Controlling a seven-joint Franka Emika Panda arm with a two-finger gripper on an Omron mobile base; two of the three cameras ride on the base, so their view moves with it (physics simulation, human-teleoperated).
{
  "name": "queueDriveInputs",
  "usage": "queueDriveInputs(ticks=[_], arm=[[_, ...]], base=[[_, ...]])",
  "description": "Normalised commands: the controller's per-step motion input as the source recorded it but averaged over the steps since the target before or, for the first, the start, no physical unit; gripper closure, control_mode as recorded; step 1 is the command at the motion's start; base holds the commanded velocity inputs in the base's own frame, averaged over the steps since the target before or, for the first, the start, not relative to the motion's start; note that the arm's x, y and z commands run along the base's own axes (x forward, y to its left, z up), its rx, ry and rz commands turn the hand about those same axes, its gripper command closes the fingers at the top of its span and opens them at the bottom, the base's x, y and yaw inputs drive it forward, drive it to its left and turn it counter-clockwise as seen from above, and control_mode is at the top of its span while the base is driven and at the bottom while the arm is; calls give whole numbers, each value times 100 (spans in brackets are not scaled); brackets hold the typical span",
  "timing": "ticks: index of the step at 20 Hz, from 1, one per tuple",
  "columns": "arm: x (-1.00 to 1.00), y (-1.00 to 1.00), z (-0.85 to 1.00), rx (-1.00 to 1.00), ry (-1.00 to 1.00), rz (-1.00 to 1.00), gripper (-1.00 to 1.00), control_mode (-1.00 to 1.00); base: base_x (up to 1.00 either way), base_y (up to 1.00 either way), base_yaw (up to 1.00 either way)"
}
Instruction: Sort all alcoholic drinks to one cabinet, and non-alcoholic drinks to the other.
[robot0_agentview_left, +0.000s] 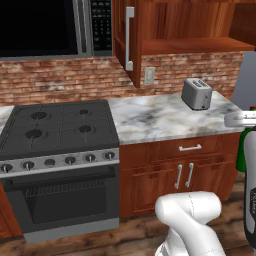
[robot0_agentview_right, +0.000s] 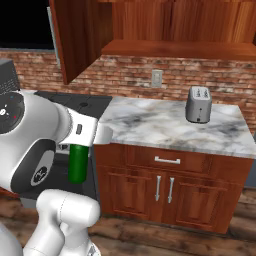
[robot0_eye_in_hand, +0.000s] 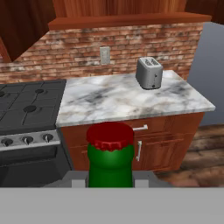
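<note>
One of the alcoholic drinks, a dark green glass bottle (robot0_eye_in_hand: 110, 159) with a red cap (robot0_eye_in_hand: 110, 136), sits upright in my gripper (robot0_eye_in_hand: 110, 183), which is shut on it. The bottle (robot0_agentview_right: 78, 164) hangs below my white hand, in front of the stove's right edge and left of the counter. The same bottle (robot0_agentview_left: 241, 150) appears at the picture's right edge in the left base view. An upper cabinet (robot0_agentview_right: 175, 48) stands open above the counter, its door (robot0_agentview_left: 128, 37) swung out to the left. The non-alcoholic drinks are out of view.
A silver toaster (robot0_agentview_left: 196, 93) stands at the back right of the marble counter (robot0_agentview_left: 150, 117). A black stove (robot0_agentview_left: 60, 125) lies left of it, with a microwave (robot0_agentview_left: 45, 27) above. Closed base cabinets (robot0_agentview_right: 165, 187) and a drawer sit under the counter.
</note>
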Motion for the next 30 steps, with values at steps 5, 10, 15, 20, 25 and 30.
queueDriveInputs(ticks=[5,10,15,20,25,30], arm=[[0,0,0,0,0,0,100,100],[0,0,0,0,0,0,100,100],[0,0,0,0,0,0,100,100],[0,0,0,0,0,0,100,100],[0,-3,6,1,-2,0,100,-100],[-43,-12,74,2,-35,0,100,-100]], base=[[73,-63,0],[82,-30,0],[86,-18,0],[76,-15,0],[19,-13,0],[0,0,0]])
